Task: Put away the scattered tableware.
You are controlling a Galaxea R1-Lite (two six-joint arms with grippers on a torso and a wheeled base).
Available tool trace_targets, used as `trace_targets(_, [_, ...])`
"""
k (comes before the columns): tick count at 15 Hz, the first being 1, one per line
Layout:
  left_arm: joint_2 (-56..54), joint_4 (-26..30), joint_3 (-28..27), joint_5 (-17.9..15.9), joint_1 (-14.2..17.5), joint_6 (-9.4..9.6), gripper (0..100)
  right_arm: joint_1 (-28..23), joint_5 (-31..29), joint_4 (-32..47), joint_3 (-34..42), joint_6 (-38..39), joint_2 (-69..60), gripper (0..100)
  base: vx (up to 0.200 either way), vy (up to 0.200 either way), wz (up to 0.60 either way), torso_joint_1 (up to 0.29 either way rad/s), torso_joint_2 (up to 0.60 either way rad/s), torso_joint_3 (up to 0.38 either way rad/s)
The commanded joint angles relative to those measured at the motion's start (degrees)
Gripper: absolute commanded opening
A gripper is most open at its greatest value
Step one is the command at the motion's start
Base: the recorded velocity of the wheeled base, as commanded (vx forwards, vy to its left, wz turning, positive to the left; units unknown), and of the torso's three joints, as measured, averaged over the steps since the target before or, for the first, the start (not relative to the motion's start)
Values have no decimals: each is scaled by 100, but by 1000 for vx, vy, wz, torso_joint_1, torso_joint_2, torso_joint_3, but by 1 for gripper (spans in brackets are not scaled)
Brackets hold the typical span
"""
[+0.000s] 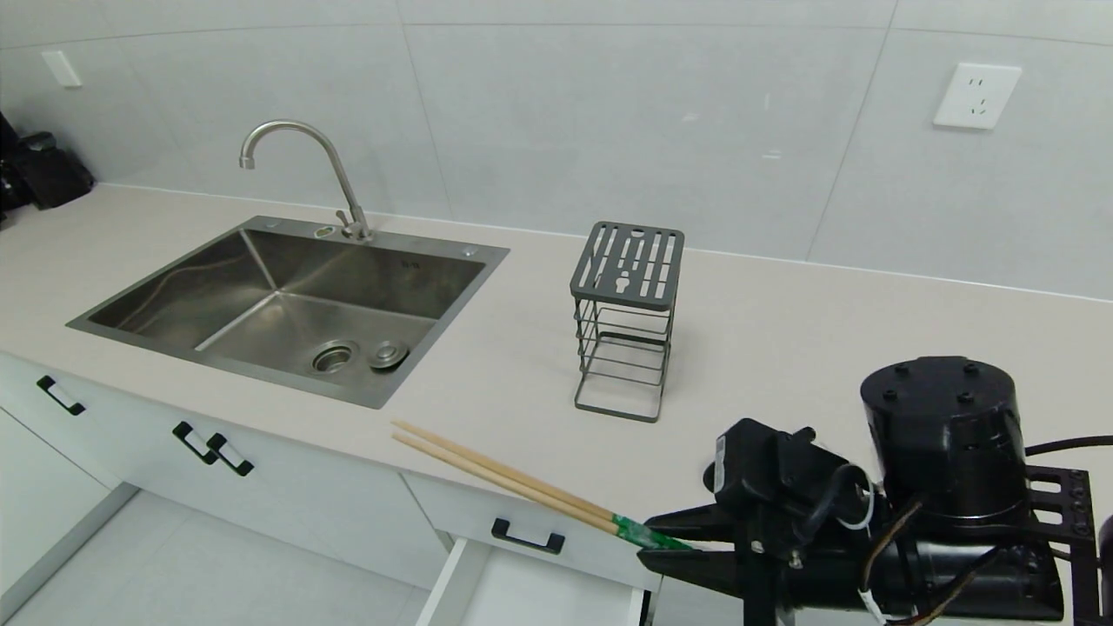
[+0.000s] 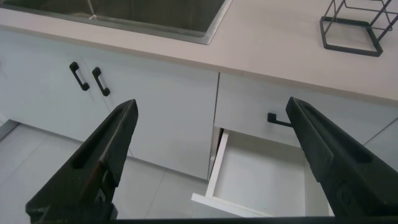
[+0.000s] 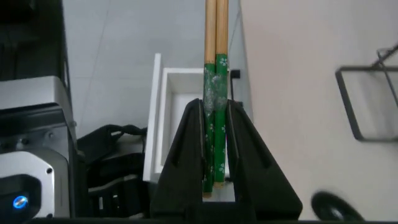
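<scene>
Head view: chopsticks in R jaws

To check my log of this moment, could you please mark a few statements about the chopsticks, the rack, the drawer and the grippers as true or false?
1. The right gripper is shut on the chopsticks. True.
2. The rack lies on its side. False: the rack stands upright on the counter.
3. The drawer below the counter is open. True.
4. The left gripper holds a spoon. False: its jaws stand wide apart with nothing between them.
5. The chopsticks lie in the sink. False: they are in the right gripper, reaching over the counter's front edge.
</scene>
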Motion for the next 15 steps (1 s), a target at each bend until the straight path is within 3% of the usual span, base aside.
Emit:
trace_targets(1, [7,-2,0,-1,2,-2,100,232,-27,8,-502,37,312,0,0,0,0,0,0,0])
trace_targets(4, [7,-2,0,-1,2,-2,100,232,-150,193,-1056,37,646,0,0,0,0,0,0,0])
trace_targets(7, [7,-2,0,-1,2,-2,100,179,-247,896,-828,-209,638,0,0,0,0,0,0,0])
trace_targets(11, [7,-2,0,8,2,-2,100,214,-739,694,-740,-192,646,0,0,0,0,0,0,0])
trace_targets(15, [7,-2,0,8,2,-2,100,364,-774,439,-705,54,585,0,0,0,0,-30,60,34])
